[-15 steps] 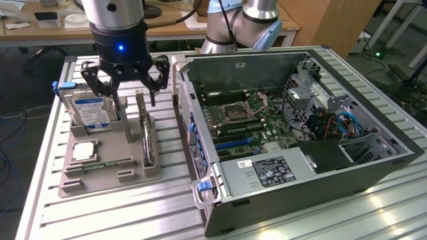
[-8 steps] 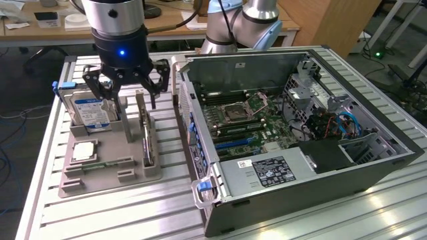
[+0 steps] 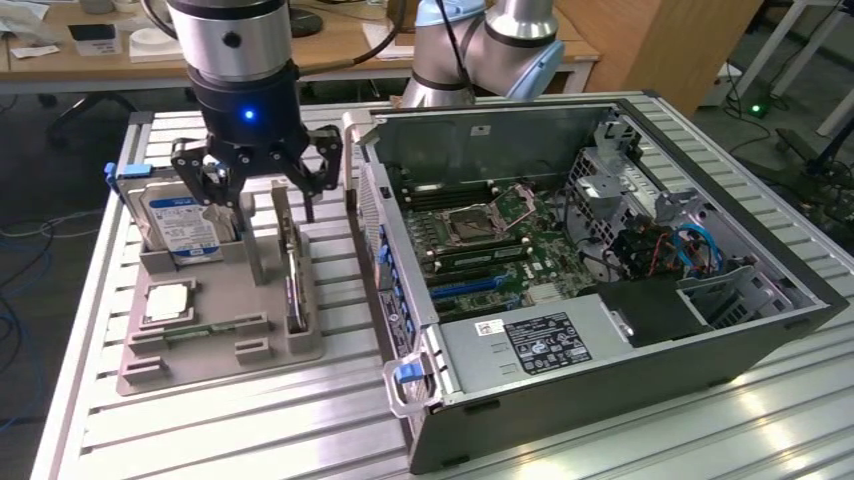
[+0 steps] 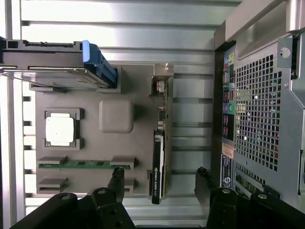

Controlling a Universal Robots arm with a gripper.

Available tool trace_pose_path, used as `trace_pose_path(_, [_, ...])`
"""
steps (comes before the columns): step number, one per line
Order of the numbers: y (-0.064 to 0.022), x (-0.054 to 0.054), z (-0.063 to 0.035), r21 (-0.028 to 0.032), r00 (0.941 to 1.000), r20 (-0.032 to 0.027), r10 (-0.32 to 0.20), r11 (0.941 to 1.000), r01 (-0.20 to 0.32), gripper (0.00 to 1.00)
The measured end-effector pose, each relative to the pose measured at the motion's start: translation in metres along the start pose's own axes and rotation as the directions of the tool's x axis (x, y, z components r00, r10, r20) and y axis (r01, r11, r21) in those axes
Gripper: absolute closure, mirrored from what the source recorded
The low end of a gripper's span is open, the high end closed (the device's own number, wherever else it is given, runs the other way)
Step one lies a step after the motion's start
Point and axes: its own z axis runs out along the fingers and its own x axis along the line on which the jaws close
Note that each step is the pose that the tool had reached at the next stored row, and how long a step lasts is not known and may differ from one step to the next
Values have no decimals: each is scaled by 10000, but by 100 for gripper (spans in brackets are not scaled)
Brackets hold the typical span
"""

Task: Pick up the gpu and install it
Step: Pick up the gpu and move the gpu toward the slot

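The gpu (image 3: pixel 288 270) stands on its edge in a slot of the grey holder tray (image 3: pixel 227 345), a thin green card with a black cooler and a silver bracket end. My gripper (image 3: pixel 271 205) hangs open just above the cooler end of the card, one finger on each side and not touching it. From the wrist view the gpu (image 4: pixel 159 143) runs as a narrow strip between my two black fingertips (image 4: pixel 116 179), and the gripper (image 4: pixel 159 183) straddles its cooler end. The open computer case (image 3: pixel 614 330) lies to the exterior view's right with its motherboard (image 3: pixel 494 240) exposed.
The tray (image 4: pixel 143 90) also holds a hard drive with a blue label (image 3: pixel 180 225) upright beside the gripper, a square processor (image 3: pixel 167 300) and a memory stick (image 4: pixel 83 164). The case's rear wall (image 4: pixel 257 109) stands close to the gpu. All of it rests on a slatted aluminium table (image 3: pixel 267 420).
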Motion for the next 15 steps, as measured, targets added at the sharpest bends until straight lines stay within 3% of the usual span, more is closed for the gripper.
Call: trace_pose_path(15, [-16, -11, 138, -1, 10000, 1, 0, 10000, 0, 29])
